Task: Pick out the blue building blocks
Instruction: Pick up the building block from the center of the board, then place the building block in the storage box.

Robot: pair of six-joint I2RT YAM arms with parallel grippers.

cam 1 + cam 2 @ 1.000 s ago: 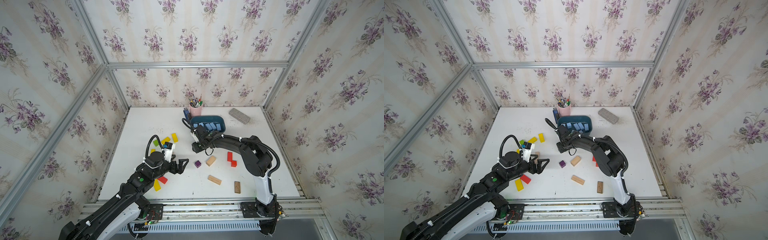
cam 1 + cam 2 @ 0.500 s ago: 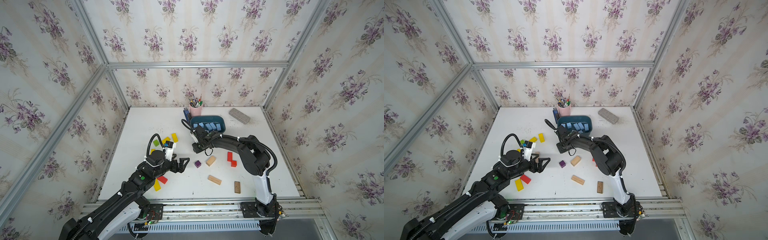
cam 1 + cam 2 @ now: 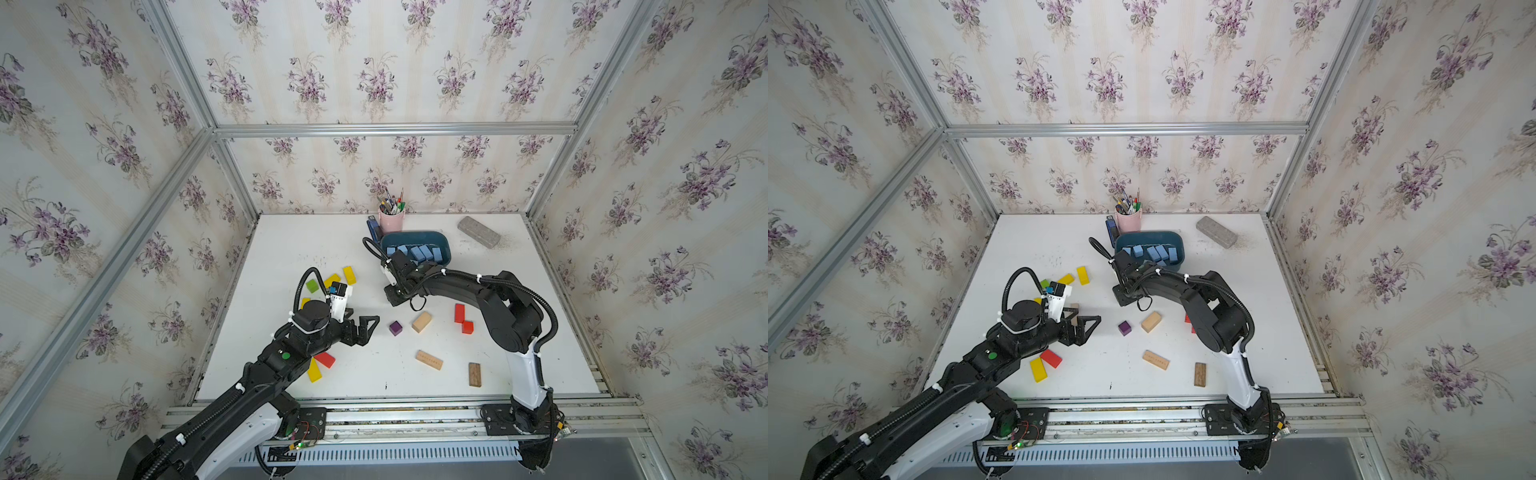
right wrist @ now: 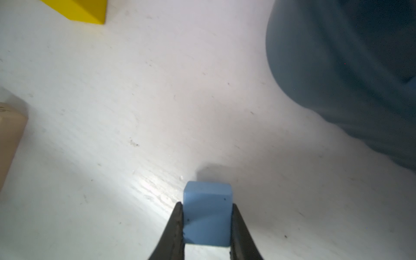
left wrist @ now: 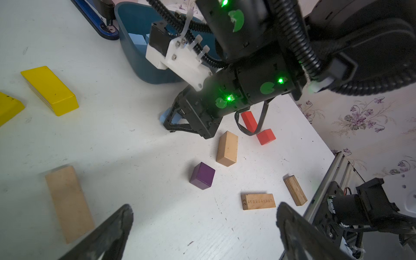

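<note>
While right gripper (image 4: pixel 206 204) clamps light-blue block (image 4: pixel 207 218) by two opposite sides, block appears to rest on white table (image 4: pixel 135 112), lift not begun. In top view, grip spot mid-frame, just below-left of teal tub (image 3: pixel 448 249); several blue blocks (image 3: pixel 417 252) already inside tub. Left gripper (image 3: pixel 365 326) left of centre, jaws wide apart, empty. Step judged: grasp made, lift pending. Next move calls for: raise above tub wall, carry over rim, release above other blocks.
</note>
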